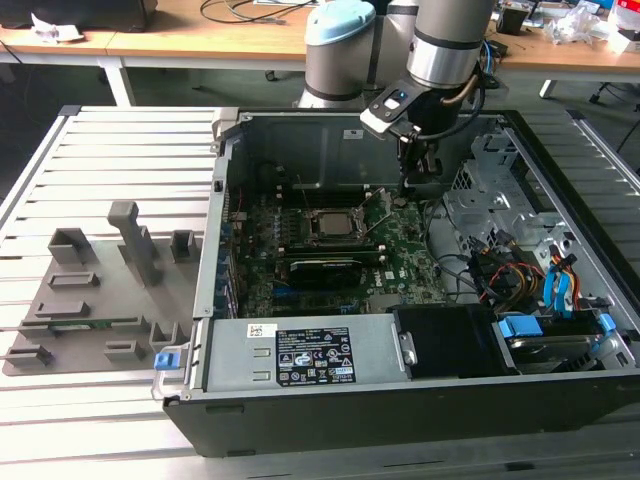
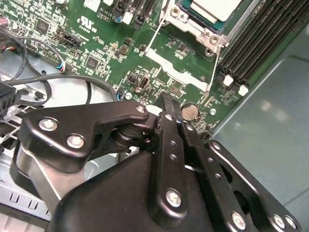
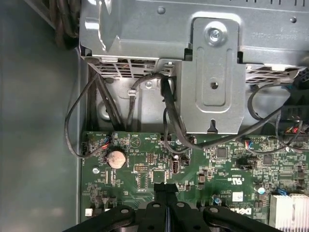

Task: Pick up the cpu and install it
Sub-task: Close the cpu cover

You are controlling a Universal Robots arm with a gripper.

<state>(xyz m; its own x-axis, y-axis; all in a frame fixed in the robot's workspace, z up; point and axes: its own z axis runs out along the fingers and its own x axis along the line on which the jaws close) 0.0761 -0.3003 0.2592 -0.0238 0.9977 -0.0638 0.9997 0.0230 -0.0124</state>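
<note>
Fingers (image 3: 159, 195) are pressed together w/ nothing btwn them, so the gripper (image 3: 165, 188) is empty. It hangs just above the motherboard (image 3: 217, 164), close to the board's edge and near the coin cell (image 3: 116, 158). The cpu (image 2: 212, 7) lies in the socket (image 2: 203, 34) near the middle of the board, silver top up, well apart from the gripper. Risks, as a judgement: the closed tips are low over small parts, so a drop or sideways drift could strike the coin cell or a connector. The cables (image 3: 169, 116) loop from the metal bracket (image 3: 212, 82) down over the board edge just beside the tips and could catch on the gripper's linkage. I can't tell whether the socket's frame and wire lever are latched; if not, a knock could shift the cpu on its contacts. The first wrist view adds the bracket, the cables and the tips' seam head-on. The second wrist view adds the cpu, the socket and the RAM slots (image 2: 256, 43). The exterior view adds the whole case (image 1: 400, 400), w/ the gripper at the board's far corner on the exterior view's right, and a grey tray (image 1: 90, 290) just beside the case wall on the exterior view's left.
</note>
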